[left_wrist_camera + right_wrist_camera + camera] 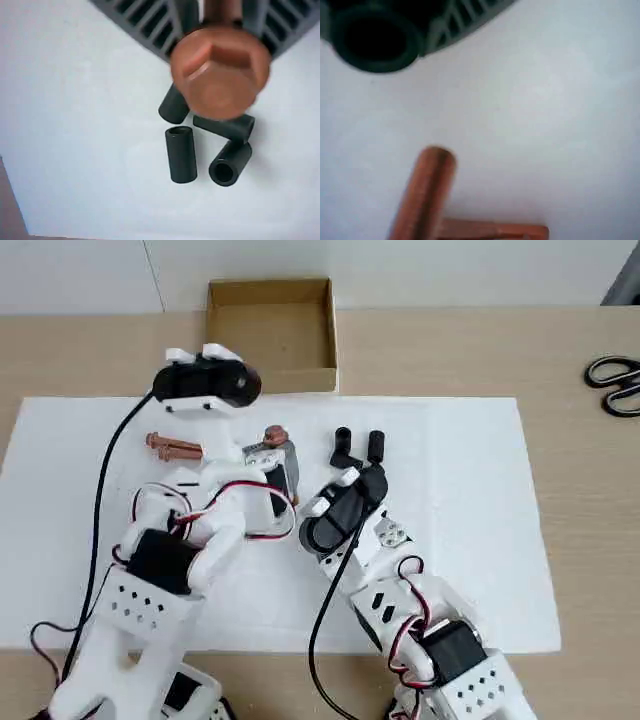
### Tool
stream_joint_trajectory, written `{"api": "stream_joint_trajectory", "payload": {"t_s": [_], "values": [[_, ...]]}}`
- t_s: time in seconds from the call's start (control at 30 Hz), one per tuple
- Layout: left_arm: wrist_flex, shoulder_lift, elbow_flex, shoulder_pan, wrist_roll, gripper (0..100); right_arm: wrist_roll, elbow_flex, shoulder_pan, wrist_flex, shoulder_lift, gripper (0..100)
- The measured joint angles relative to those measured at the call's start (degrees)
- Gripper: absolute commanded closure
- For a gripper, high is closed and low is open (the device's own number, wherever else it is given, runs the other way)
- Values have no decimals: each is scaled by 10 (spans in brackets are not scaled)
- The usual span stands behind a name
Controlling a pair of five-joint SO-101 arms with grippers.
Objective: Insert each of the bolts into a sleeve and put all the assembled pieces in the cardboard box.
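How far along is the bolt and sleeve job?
Done: nothing; the cardboard box is empty. In hand: the left end effector holds a bolt, the right end effector a sleeve. Left: joining them, two loose bolts, the loose sleeves, then boxing everything.

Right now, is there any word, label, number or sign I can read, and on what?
None readable. The box, sheet, bolts, sleeves and scissors bear no print. Any marks on the arms are too small to read.
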Motion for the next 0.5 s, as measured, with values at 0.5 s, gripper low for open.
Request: {"api": "stream_joint_trajectory", "payload": {"t_s": [0.5], "values": [[-23, 8, -1, 40, 22, 993, -86, 43, -27, -35, -4, 995]]}}
